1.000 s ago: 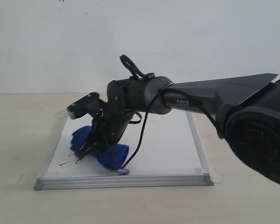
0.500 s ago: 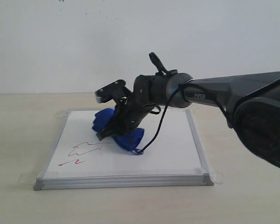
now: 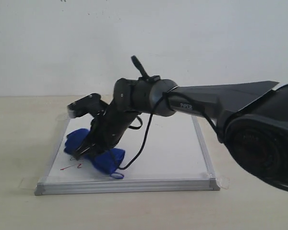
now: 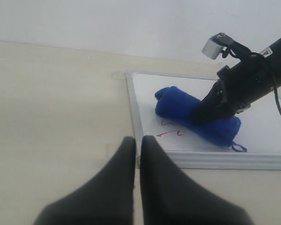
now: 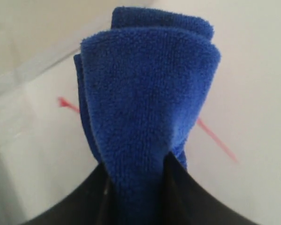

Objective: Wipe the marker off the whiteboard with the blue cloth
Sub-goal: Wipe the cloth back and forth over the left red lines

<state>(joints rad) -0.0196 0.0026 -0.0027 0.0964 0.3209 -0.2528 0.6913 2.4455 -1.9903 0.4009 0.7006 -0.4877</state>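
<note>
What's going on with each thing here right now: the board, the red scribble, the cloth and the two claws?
Whiteboard: lying flat on the table, mostly white.
Red marker lines: a few short strokes show beside the cloth.
Blue cloth: bunched, pressed on the board, pinched at its middle.
Right gripper: shut on the blue cloth.
Left gripper: shut, empty, off the board.

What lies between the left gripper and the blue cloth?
In the left wrist view, beyond the left gripper comes the whiteboard frame, then a red marker squiggle just before the blue cloth.
</note>
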